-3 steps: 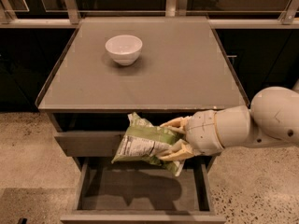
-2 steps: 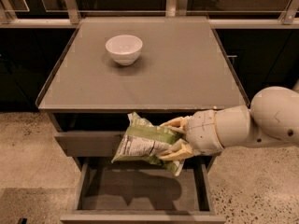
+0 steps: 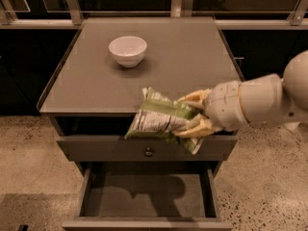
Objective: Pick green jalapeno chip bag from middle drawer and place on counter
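Note:
My gripper (image 3: 188,115) comes in from the right and is shut on the green jalapeno chip bag (image 3: 156,119), a crinkly green bag with a white printed panel. The bag hangs in the air over the counter's front edge, above the shut top drawer front. The middle drawer (image 3: 147,201) is pulled open below, its flat grey floor bare and in the bag's shadow. The counter (image 3: 187,57) is a wide grey top behind the bag.
A white bowl (image 3: 127,50) stands on the counter at the back left. A drawer front with a small round knob (image 3: 148,151) sits between the counter and the open drawer. Speckled floor lies on both sides of the cabinet.
The bag and my gripper have risen a little and now overlap the counter's front edge. The bowl and the drawer have not moved.

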`<state>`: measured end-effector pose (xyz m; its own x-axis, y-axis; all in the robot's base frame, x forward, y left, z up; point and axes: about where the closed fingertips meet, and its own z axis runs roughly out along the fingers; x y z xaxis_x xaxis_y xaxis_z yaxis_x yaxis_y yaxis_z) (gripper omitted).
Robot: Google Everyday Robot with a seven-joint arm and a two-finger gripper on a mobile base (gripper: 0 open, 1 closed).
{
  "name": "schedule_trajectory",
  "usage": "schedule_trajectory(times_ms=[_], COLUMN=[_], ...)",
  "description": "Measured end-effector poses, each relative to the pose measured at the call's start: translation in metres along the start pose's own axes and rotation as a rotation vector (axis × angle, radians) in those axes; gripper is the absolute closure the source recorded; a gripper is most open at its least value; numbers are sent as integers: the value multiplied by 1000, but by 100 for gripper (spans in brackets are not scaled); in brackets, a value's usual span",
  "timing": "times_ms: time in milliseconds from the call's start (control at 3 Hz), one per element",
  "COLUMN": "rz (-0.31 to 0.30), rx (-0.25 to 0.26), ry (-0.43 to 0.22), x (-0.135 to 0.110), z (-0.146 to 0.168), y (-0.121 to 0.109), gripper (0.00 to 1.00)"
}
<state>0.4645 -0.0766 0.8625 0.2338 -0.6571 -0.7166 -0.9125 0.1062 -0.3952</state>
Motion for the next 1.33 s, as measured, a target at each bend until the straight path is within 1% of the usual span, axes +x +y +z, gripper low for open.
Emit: schedule_trajectory(times_ms=[333,667,1000,1333], rz=[5,45,91,141], rx=[-3,23,68,101], ry=[10,12,24,40], x=[-3,2,9,21], z=[-15,-19,-21,-20], y=[-38,-67,-92,-111], gripper=[100,100,100,100])
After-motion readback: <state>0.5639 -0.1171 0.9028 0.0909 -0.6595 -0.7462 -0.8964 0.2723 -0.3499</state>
